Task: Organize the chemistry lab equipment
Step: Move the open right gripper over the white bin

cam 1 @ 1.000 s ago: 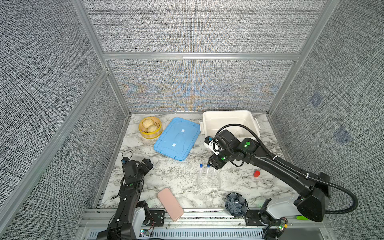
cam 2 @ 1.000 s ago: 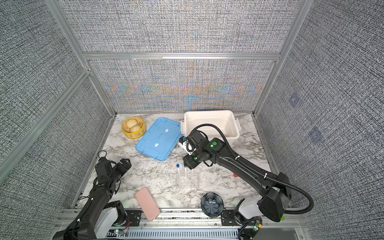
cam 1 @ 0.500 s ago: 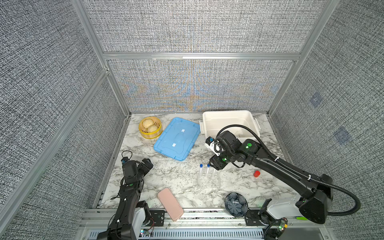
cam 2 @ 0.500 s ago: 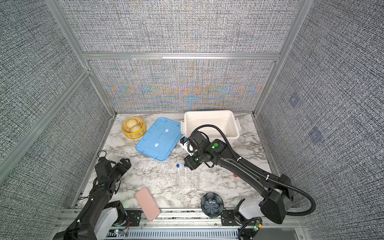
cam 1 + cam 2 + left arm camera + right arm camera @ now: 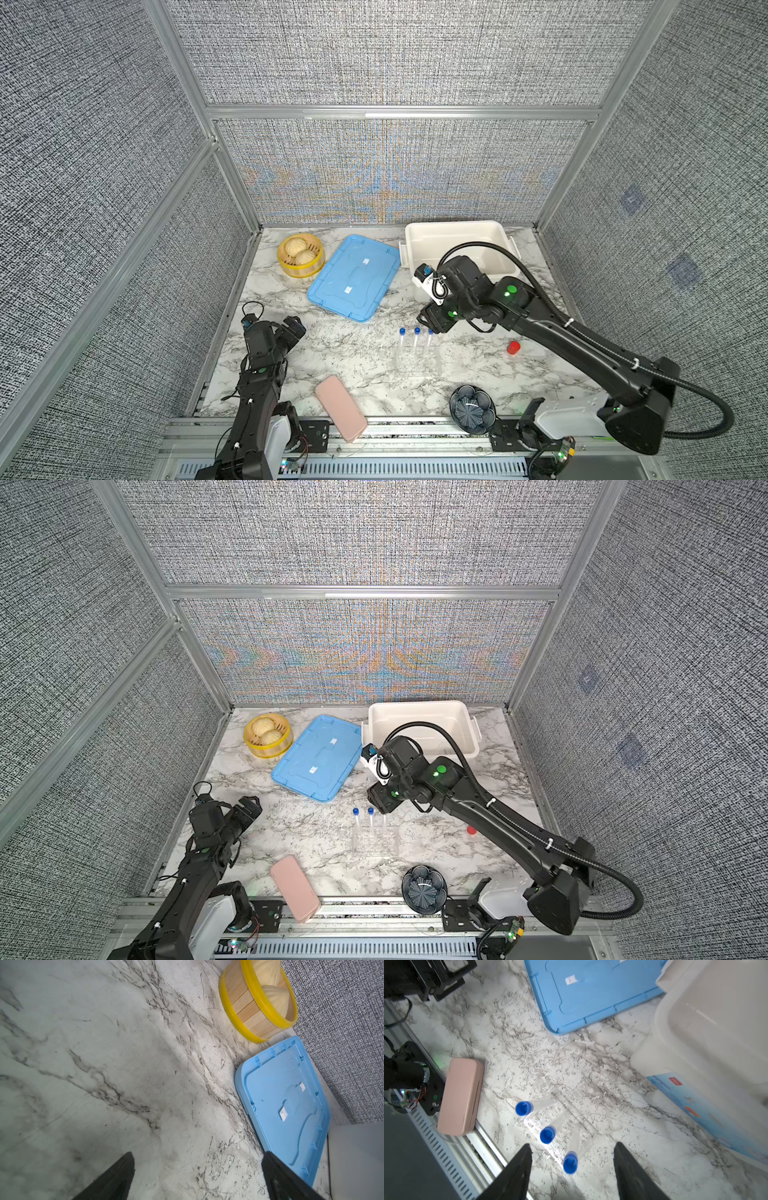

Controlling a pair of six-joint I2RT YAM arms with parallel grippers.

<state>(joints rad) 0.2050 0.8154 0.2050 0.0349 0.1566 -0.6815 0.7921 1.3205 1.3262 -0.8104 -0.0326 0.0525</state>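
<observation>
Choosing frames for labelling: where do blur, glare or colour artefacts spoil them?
In both top views: rainbow ripples on the back wall. Left wrist: the near tabletop is soft. Right wrist: the white bin is blurred, glare on the clear rack.

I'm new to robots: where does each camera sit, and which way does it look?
Both top views: high at the front, looking down on the marble table; left arm and right arm show.
Left wrist: on the left arm, facing past the open left fingers to the blue lid and steamer basket.
Right wrist: on the right arm, looking down between the right fingers at three blue-capped tubes.
Shared: both wrist views show the blue lid.
</observation>
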